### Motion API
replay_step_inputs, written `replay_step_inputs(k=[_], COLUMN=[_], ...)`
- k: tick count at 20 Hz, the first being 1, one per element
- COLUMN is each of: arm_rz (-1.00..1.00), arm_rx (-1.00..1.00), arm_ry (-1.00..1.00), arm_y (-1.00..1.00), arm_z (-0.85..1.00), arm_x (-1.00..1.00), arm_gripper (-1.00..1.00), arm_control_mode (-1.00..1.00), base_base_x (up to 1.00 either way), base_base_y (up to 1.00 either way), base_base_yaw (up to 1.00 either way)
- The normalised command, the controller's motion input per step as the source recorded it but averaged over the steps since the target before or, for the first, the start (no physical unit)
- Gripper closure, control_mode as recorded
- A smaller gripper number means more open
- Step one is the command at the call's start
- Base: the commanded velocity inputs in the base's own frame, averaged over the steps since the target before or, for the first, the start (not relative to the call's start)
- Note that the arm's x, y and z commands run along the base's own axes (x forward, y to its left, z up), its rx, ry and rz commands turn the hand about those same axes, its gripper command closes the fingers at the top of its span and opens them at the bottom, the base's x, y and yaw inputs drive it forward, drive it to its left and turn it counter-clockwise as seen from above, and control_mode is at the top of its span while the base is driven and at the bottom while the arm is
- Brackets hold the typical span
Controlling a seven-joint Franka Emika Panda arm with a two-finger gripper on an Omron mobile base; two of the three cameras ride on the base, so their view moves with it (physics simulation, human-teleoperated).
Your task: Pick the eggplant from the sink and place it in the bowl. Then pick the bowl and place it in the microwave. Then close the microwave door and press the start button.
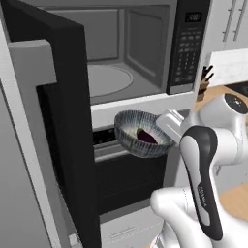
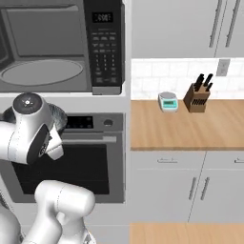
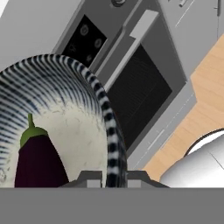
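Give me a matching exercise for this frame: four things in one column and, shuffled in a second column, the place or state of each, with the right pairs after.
Things:
1. eggplant
2. bowl
3. microwave door
4. knife block

Places or states:
A. swung open to the left
B. standing on the wooden counter by the wall
C. lying inside the bowl
D. held by its rim in the gripper, in front of the oven and below the microwave opening

Pairs: 1-C, 2-D, 3-A, 4-B
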Motion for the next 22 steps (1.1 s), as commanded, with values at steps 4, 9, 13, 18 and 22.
replay_step_inputs(k=[4,9,13,18,22], arm_rz=[0.00,0.00,0.00,0.00,0.00], arm_rx=[0.00,0.00,0.00,0.00,0.00], arm_ry=[0.00,0.00,0.00,0.00,0.00], arm_y=[0.00,0.00,0.00,0.00,0.00], arm_z=[0.00,0.00,0.00,0.00,0.00], arm_x=[0.00,0.00,0.00,0.00,0.00], arm_gripper=[1.00,1.00,1.00,1.00,1.00], arm_control_mode=[1.00,1.00,1.00,1.00,1.00], base_base_x=[0.21,0.24,0.22,0.17,0.31], base_base_y=[0.46,0.38,0.27,0.22,0.21], base_base_yaw=[-0.09,-0.07,-0.05,-0.04,-0.04])
